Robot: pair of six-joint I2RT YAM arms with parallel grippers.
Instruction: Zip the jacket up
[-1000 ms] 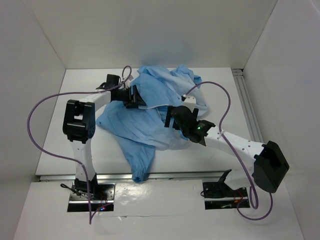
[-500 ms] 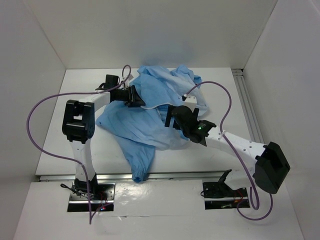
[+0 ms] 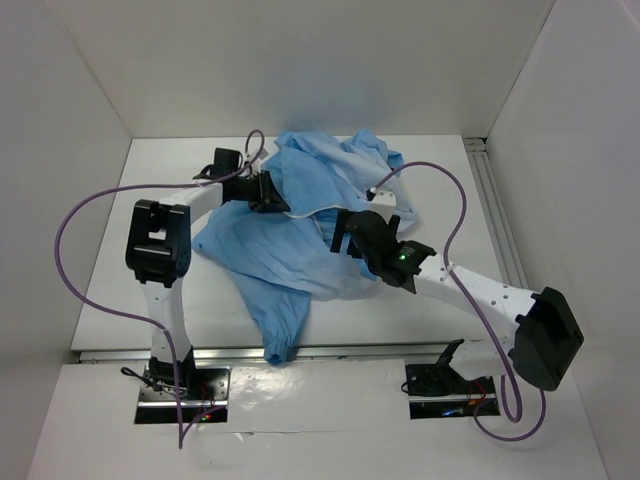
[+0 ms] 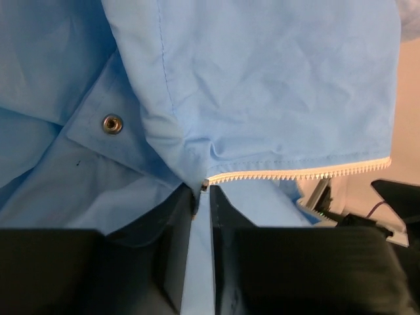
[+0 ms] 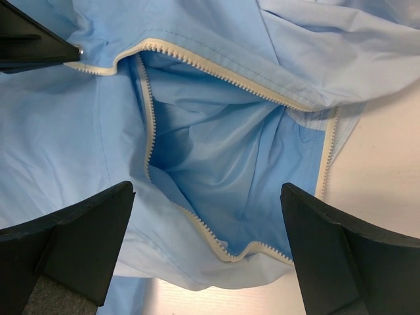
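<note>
At left wrist only: jacket [image 4: 275,85] snap [image 4: 112,123]

Our top external camera sits above and behind the arm bases [image 3: 180,385], looking down on the whole tabletop [image 3: 120,300] from well back. Our left wrist camera peers along the left tool [image 4: 202,197], very close to the jacket [image 4: 275,85] ahead of it. Our right wrist camera faces down past the right tool [image 5: 207,189], also close. Both wrist views share the white zipper [image 5: 197,62] running from the left tool's tip.

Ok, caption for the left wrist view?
Left gripper pinching the jacket at the end of its white zipper teeth.
</note>
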